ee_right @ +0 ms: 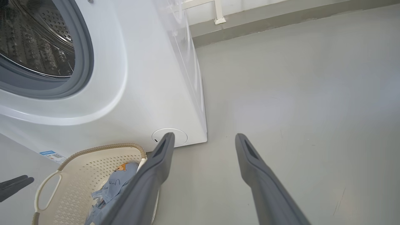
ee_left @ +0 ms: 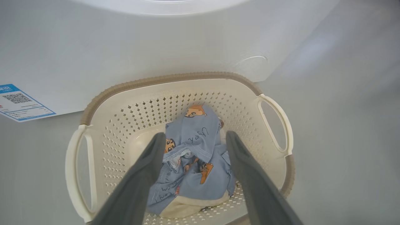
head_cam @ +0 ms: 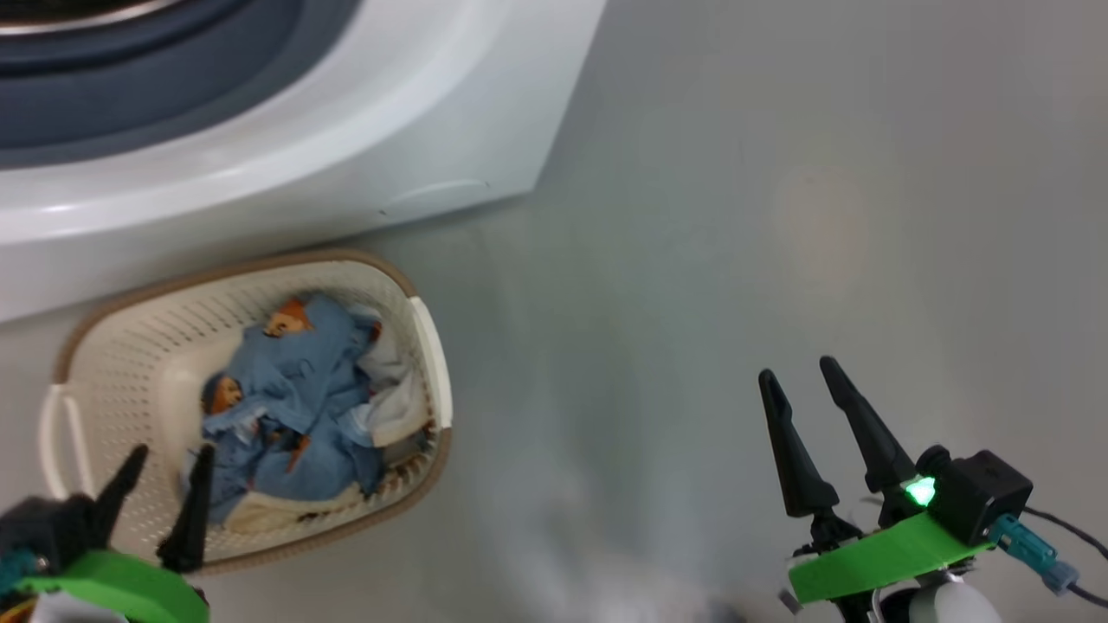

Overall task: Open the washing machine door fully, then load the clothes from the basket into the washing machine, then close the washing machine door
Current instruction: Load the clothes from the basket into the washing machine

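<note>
The cream basket [head_cam: 424, 346] [ee_left: 272, 103] [ee_right: 78, 156] sits on the floor right in front of the white washing machine [head_cam: 415, 112] [ee_left: 125, 47] [ee_right: 150, 93]. The clothes [head_cam: 290, 407] [ee_left: 197, 156] [ee_right: 115, 184], light blue with orange prints and a cream piece, lie heaped inside it. My left gripper [head_cam: 169, 454] [ee_left: 195, 136] hangs open above the near end of the basket, its fingers straddling the heap without touching it. Off to the right, my right gripper [head_cam: 801, 368] [ee_right: 203, 136] is open over bare floor. The drum [ee_right: 34, 40] is uncovered; the door is out of view.
A blue energy sticker [ee_left: 22, 103] is on the machine's lower front, and a round service flap [ee_right: 170, 136] at its lower right corner. Grey floor [head_cam: 779, 216] stretches to the right of machine and basket. A skirting edge [ee_right: 281, 22] runs along the far wall.
</note>
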Robot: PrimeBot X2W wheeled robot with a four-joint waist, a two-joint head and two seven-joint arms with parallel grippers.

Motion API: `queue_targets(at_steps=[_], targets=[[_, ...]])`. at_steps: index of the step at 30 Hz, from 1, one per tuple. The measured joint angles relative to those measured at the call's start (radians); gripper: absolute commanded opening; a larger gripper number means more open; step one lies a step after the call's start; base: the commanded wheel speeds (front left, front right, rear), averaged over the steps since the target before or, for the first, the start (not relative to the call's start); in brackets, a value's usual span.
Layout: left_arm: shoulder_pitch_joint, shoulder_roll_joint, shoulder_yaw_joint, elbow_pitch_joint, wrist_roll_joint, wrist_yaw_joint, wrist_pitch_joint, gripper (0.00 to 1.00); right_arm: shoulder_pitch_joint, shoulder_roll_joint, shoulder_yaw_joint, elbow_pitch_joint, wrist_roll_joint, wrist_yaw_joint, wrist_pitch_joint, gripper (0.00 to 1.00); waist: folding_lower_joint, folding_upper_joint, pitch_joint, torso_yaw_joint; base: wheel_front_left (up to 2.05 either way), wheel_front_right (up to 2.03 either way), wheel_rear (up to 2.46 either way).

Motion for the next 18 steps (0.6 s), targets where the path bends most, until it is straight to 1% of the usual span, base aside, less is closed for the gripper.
queue_targets(at_steps=[6, 11, 18], targets=[[-0.106, 0.045, -0.049, 0.097, -0.041, 0.000, 0.014, 1.00, -0.023, 0.000, 0.015, -0.010, 0.010, 0.000, 0.000, 1.00, 0.0000, 0.0000, 0.081, -0.033, 0.00, 0.00, 0.00], [-0.191, 0.075, -0.113, 0.160, -0.055, 0.000, 0.027, 1.00, -0.042, 0.001, 0.038, -0.012, 0.015, 0.000, 0.000, 1.00, 0.0001, 0.0000, 0.138, -0.058, 0.00, 0.00, 0.00], [-0.281, 0.092, -0.179, 0.227, -0.073, 0.000, 0.063, 1.00, -0.052, 0.000, 0.055, -0.022, 0.035, 0.000, -0.004, 1.00, 0.0000, 0.0000, 0.191, -0.092, 0.00, 0.00, 0.00]])
